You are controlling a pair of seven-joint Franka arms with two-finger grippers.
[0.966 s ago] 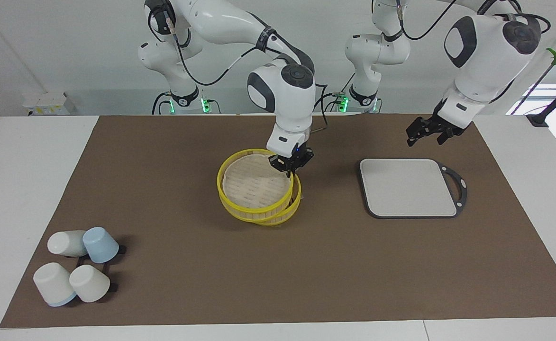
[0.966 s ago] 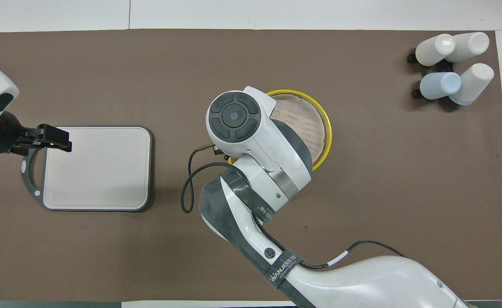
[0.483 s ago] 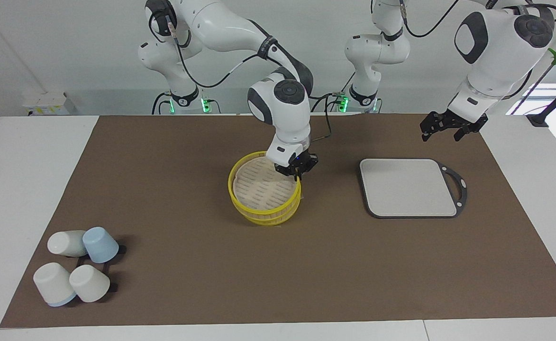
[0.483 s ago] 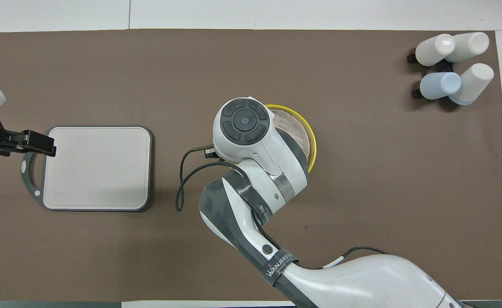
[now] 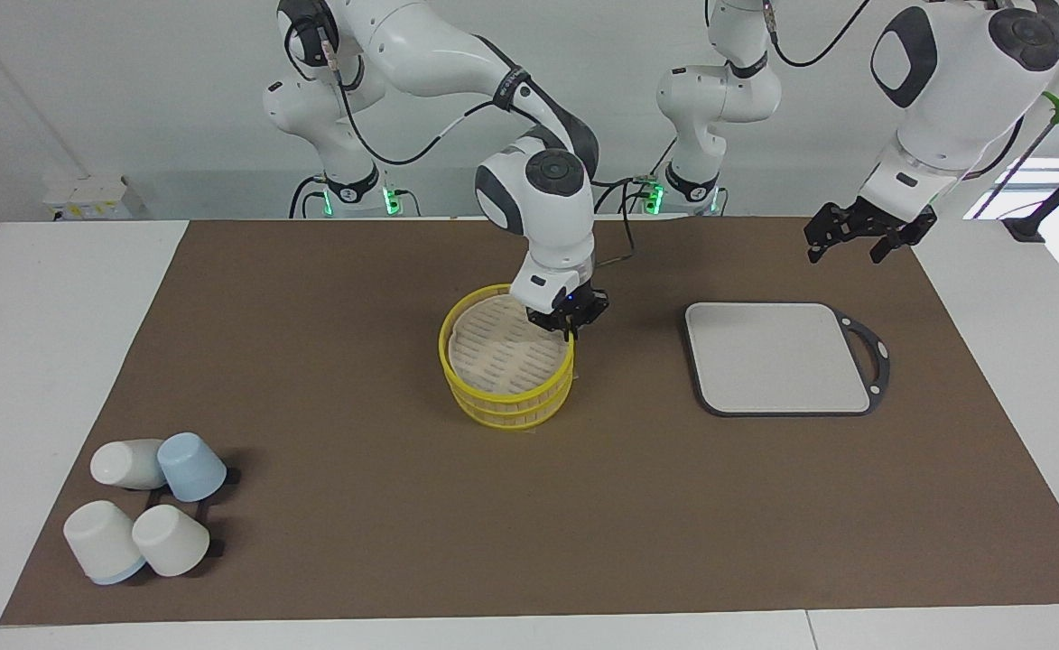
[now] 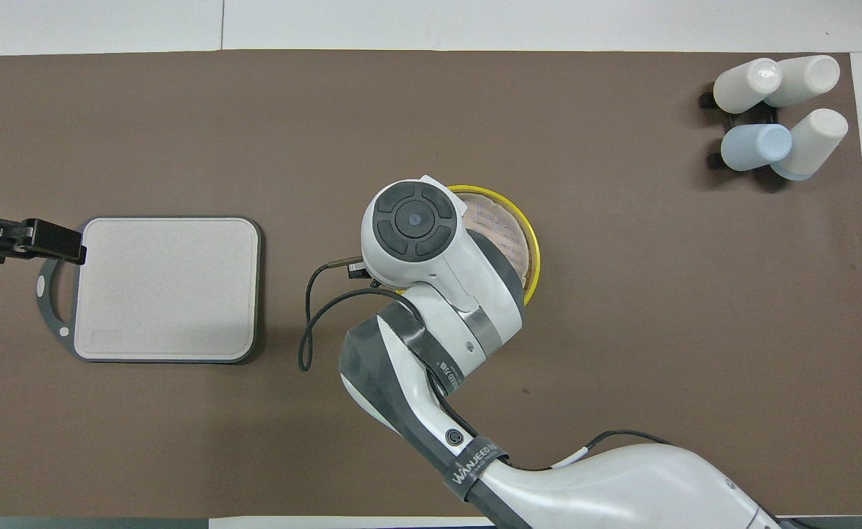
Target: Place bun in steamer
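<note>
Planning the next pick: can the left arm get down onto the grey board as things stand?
Probably yes. The left gripper hangs open in the air by the grey board, whose top is bare, and the right gripper is shut on the steamer rim, apart from the board.

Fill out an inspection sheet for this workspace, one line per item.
Surface: brown mat on a white table, flat.
Steamer: yellow-rimmed steamer mid-mat, top tier seated on the lower one.
Bun: nothing seen; the steamer's top covers its inside.
Clutter: grey board with black rim toward the left arm's end; four cups, white and pale blue, tipped on a black rack at the right arm's end.
Right gripper: shut on the steamer's rim, at the edge nearer to the grey board.
Left gripper: open, empty, raised over the mat near the board; still drawing back.
Cables: black cable looping off the right arm's wrist.
Surroundings: white wall, arm bases with green lights.
</note>
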